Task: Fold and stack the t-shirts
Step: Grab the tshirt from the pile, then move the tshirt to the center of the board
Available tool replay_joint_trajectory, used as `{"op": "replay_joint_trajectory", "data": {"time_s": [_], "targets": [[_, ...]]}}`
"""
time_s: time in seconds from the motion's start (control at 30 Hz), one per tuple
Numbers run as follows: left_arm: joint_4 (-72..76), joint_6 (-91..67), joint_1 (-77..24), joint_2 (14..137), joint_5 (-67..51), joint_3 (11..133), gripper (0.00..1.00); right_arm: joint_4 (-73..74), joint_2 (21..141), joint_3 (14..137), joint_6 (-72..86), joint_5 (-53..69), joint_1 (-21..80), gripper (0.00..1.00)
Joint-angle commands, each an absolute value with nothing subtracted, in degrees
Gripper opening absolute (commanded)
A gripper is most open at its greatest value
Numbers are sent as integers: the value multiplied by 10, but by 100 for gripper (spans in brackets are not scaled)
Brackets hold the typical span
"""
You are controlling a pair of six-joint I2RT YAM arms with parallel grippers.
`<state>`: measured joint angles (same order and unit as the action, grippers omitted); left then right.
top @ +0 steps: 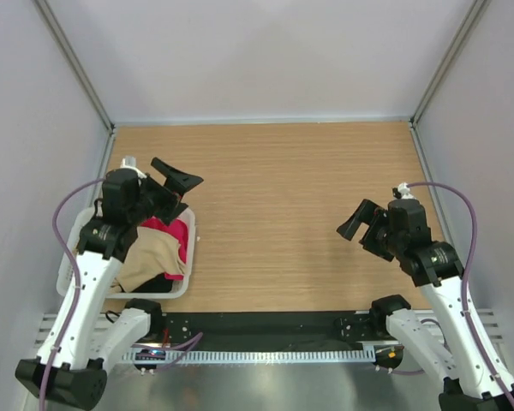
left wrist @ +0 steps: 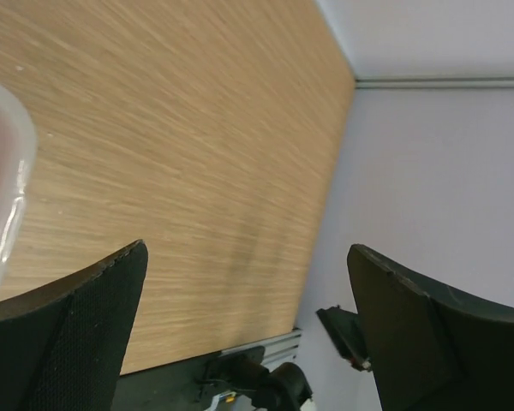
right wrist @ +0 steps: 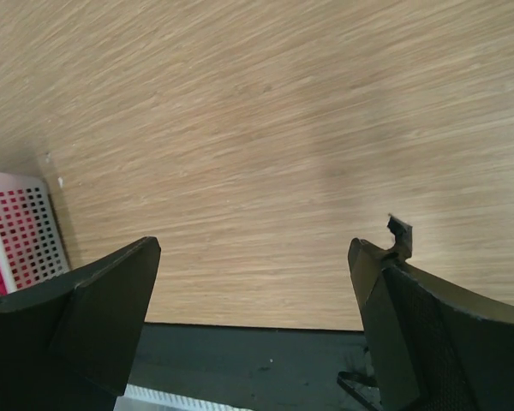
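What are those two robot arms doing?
Nothing is being handled yet. The left gripper hangs open by the white basket, and the right gripper is open above the wooden table. The tan t-shirt, the red-pink t-shirt and a bit of a black one lie bunched in the basket, none folded.

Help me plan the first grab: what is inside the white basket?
A tan shirt lies on top, a red-pink shirt beyond it, black cloth at the near edge. The left arm hides the basket's left part; anything beneath is covered.
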<state>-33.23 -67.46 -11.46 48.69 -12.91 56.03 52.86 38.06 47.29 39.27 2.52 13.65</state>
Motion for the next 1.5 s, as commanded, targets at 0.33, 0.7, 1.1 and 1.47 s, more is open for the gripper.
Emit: {"op": "replay_joint_trajectory", "data": {"time_s": [0.33,0.7,1.1,1.47], "targets": [[-728,-491,-29,639,88,679,100,622,493,594,253,39,135,100],[-686,-530,-19,712,31,609,75,609,519,593,239,77,152,100],[-673,-518,-20,561,76,871,0,609,532,608,244,82,162,100],[-351,-620,-76,654,-319,1012,0,607,550,631,252,85,165,100]]}}
